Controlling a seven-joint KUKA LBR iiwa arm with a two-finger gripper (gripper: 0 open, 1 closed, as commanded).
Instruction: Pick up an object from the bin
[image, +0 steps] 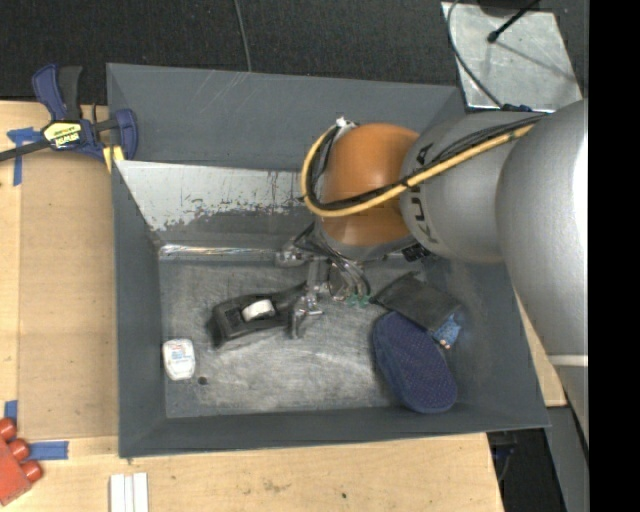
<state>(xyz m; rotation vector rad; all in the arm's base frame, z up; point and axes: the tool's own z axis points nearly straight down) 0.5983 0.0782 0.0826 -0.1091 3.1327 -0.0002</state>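
My gripper (312, 298) hangs low in the middle of the bin, beneath the arm's orange cover. It is right at the right end of a black elongated object (243, 317) with a white label, which lies tilted on the bin floor. Whether it touches that object I cannot tell. Right of the gripper lies a dark flat object (412, 297) with a blue piece at its lower end. Below that, a dark blue oval textured object (413, 364) rests against the bin's right wall.
A small white roll-like item (178, 358) lies near the front left corner of the bin floor. The arm and its orange cover hide the back right of the bin. Bare floor lies in front of the gripper.
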